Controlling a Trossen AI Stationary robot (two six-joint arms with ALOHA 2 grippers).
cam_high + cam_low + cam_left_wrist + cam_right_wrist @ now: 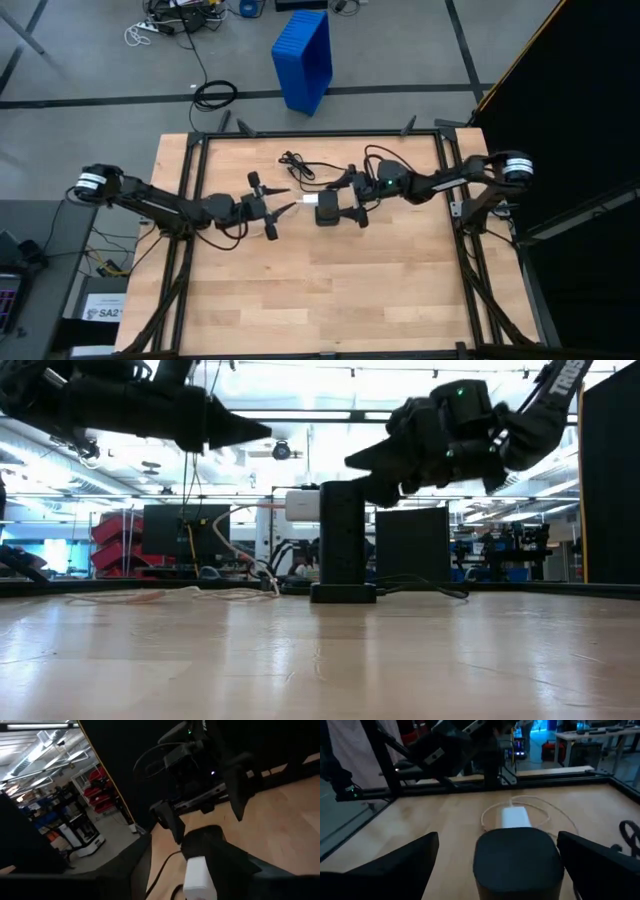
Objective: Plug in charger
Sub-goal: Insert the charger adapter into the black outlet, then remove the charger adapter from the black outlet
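A black power tower (328,212) stands upright on its base in the middle of the table. A white charger (300,505) sticks into the tower's side that faces the left arm. The charger's white cable (180,595) trails down onto the wood. My left gripper (280,205) hovers level and open just left of the charger. In the low view my left gripper (255,430) is higher than the charger. My right gripper (352,202) is open by the tower's right side, its fingers (400,865) wide on either side of the tower's top (517,855), touching nothing.
A loose black cable (295,165) lies coiled on the table behind the tower. Black frame rails (320,133) run along the table's edges. A blue crate (303,60) stands on the floor beyond the far edge. Bare wood lies toward the near edge.
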